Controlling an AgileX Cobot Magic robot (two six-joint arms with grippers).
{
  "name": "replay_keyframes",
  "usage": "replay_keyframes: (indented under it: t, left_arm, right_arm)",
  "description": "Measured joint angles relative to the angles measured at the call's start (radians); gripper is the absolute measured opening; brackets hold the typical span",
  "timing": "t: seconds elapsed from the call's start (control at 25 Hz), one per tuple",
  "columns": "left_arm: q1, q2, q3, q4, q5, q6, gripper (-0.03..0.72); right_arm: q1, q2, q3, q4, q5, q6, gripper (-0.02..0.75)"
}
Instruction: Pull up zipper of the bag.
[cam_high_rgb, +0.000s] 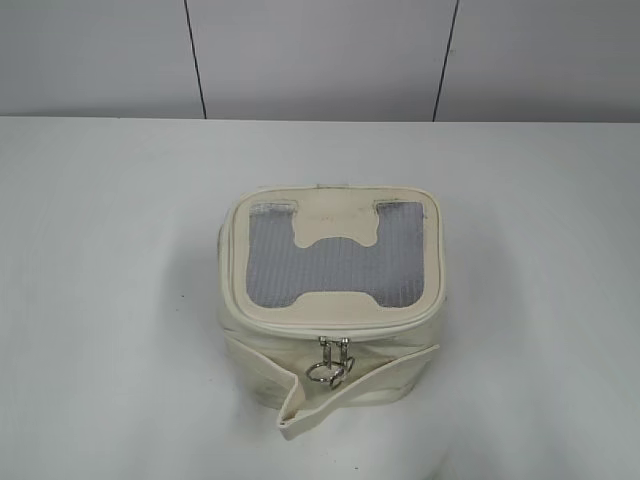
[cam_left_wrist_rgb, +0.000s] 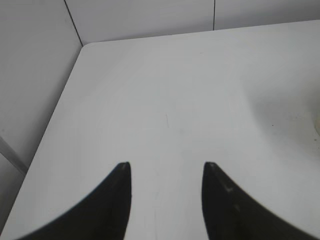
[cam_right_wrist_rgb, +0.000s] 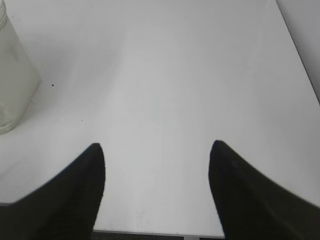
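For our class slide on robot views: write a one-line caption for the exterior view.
Cream bag on white table, zipper sliders together at its front.

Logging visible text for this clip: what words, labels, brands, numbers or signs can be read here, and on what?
None readable in any view.
The bag shows no lettering; the cream patch on its lid is an H-like shape, not print.
The zipper sliders and ring pulls are too small to show any marking.
The table, wall panels, left gripper and right gripper carry no text.
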Motion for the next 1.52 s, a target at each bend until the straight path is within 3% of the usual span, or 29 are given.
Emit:
replay_keyframes:
  t: [1.52]
  left_arm:
    - [0.000,-0.001,0.000,-0.068,0.000,0.000,0.361]
  right_arm:
    - [0.000,0.000,0.000,0.023,0.000,0.110,0.512]
